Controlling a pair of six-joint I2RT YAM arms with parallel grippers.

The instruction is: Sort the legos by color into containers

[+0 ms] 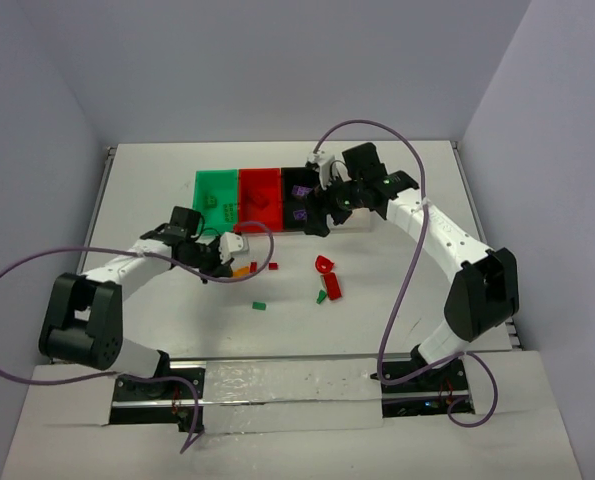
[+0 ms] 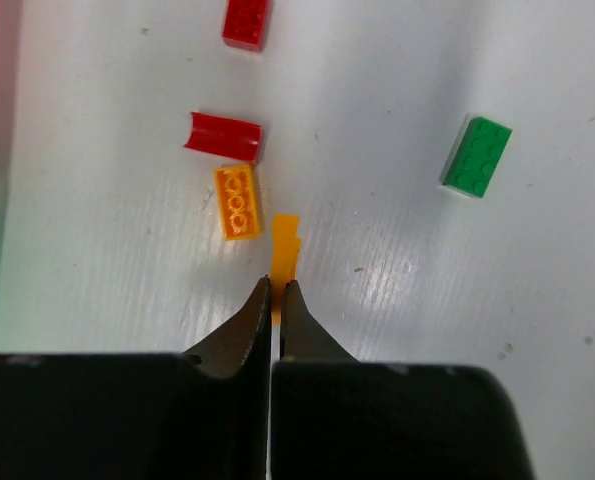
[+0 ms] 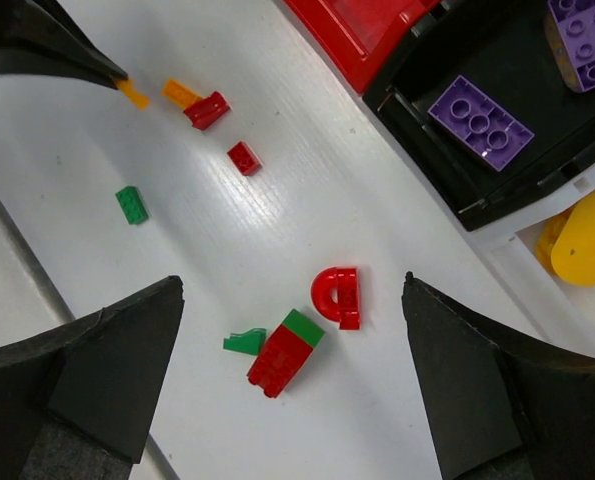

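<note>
lego plate [image 2: 284, 245], thin orange-yellow plastic, light, stiff, slick: left gripper [image 2: 275, 292] clamped on its end, seemingly edge-on; right gripper [image 3: 292, 283] spread wide.

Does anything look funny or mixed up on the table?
Yes. One green brick sits tight against a red brick on the table, maybe stuck together, so that pair would not sort by color as one piece.

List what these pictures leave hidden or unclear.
Clear bin: top view, mostly under the right gripper.
Yellow piece: right wrist view, cut by the right edge.
Orange plate: left wrist view, lower end between the left gripper's fingers.
Green bin's contents: top view, too small.
</note>
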